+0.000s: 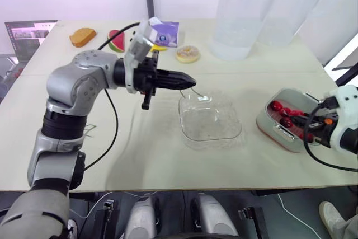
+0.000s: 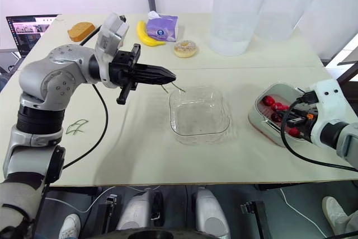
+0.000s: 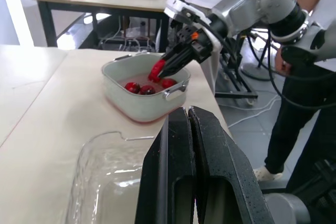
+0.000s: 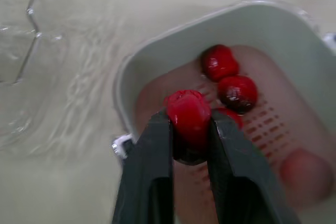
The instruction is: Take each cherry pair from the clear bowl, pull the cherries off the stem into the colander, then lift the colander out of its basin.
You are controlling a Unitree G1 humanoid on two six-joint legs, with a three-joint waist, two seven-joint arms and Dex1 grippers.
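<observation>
The pale table carries the clear bowl at its middle. The grey-white basin sits close beside the bowl, toward the robot's right. The basin is a rounded rectangle whose long axis runs from far-left to near-right.

The head views give this layout. The right wrist view looks down into the basin at the pink colander, with rows of slots in its floor. The left wrist view takes the basin from the side, with a person's dark trouser leg beyond the table edge.

The left gripper hangs just above the bowl's far-left corner and points toward the robot's right. Its fingers are pressed flat together. In the head views a thin stem trails from the tips, slanting down and rightward across the bowl's rim.

The right gripper is over the colander, pinching one cherry between its fingers. The cherry is bright glossy red and squeezed longer than wide, with its long axis running along the fingers. From the left wrist view it sits above the basin's rim.

Loose cherries lie on the colander floor. They are darker red and round, and most are clustered at the far end.
</observation>
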